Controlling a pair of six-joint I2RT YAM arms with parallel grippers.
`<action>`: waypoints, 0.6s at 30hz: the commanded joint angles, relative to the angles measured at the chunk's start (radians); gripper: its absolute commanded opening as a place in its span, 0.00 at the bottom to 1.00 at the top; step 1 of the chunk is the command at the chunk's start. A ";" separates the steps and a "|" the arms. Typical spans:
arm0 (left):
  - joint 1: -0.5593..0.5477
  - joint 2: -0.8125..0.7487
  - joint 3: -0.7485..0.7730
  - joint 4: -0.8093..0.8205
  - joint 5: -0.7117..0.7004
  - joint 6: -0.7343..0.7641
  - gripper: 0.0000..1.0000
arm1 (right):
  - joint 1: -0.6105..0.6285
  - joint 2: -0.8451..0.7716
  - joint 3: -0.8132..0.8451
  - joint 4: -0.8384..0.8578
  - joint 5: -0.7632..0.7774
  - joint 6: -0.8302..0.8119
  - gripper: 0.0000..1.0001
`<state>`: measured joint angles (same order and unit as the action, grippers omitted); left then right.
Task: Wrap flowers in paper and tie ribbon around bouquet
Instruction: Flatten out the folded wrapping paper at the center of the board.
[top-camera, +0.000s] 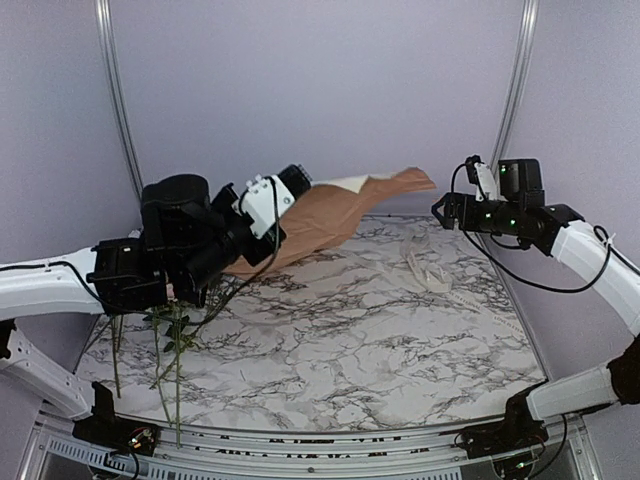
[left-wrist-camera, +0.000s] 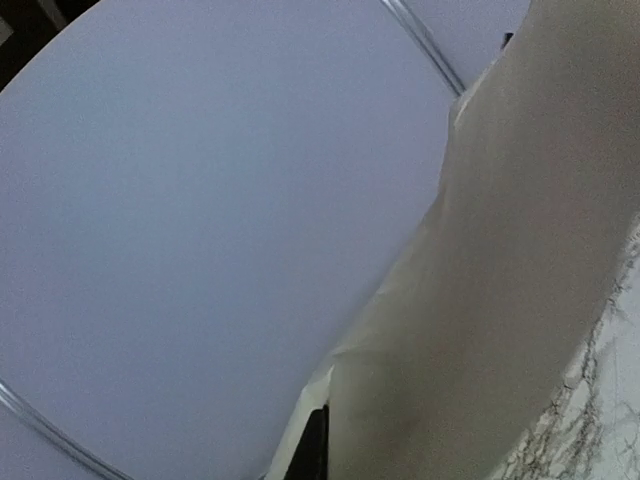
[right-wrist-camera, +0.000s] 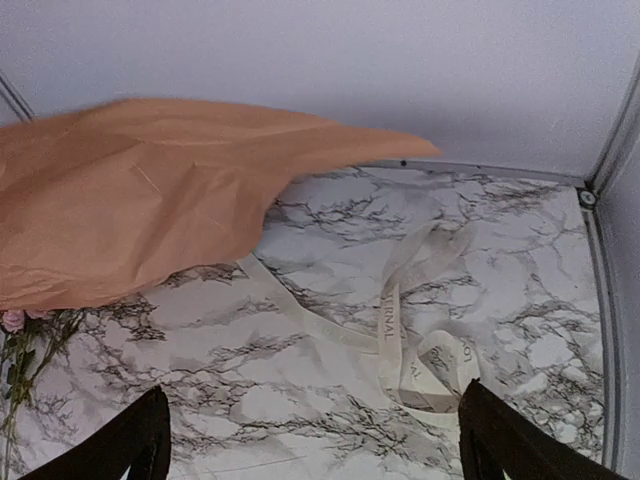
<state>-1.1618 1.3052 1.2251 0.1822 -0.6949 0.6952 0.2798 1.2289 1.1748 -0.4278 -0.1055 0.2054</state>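
**Marble table, peach paper raised at the back**

A white table (top-camera: 350, 340) veined in grey marble pattern sits inside pale lilac walls (top-camera: 300, 80), with metal frame rails (top-camera: 118, 110) rising at the back corners.

The paper (top-camera: 330, 215) is the largest thing here. It is a matte, peach-orange sheet, softly creased and loosely folded over itself, its paler underside showing along the upper edge. It slants from about 10 o'clock up to a pointed corner near 1 o'clock. That far corner hangs clear of the table, while the lower edge droops close to the marble.

The left gripper (top-camera: 280, 205) is at 10 o'clock with its jaws together, clamped on the paper's near end. In the left wrist view the sheet fills the right side, pressed up against the camera.

The flowers (top-camera: 172, 345) show as thin green stems with small leaves, lying on the table below the left arm around 8 o'clock. One pink bloom (right-wrist-camera: 12, 320) peeps out beneath the paper's edge. Whether other blooms lie inside the fold cannot be told.

The ribbon (top-camera: 425, 270) lies loose on the marble at about 2 o'clock, cream-white with faint lettering, in slack loops with one strand trailing toward the paper.

The right gripper (right-wrist-camera: 312, 390) hovers above the table at 2 o'clock, its jaws wide apart and holding nothing.
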 joint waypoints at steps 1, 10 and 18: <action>-0.100 0.052 -0.094 -0.042 0.264 0.021 0.00 | -0.068 -0.022 -0.039 -0.010 0.132 0.011 0.96; -0.188 0.267 -0.205 -0.138 0.708 -0.136 0.00 | -0.096 -0.003 -0.051 -0.054 0.268 -0.014 0.97; -0.199 0.425 -0.207 -0.181 0.696 -0.107 0.00 | -0.105 -0.029 0.003 -0.130 0.693 -0.022 1.00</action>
<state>-1.3621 1.7046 1.0264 0.0357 -0.0341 0.5846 0.1902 1.2270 1.1126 -0.5114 0.2947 0.1898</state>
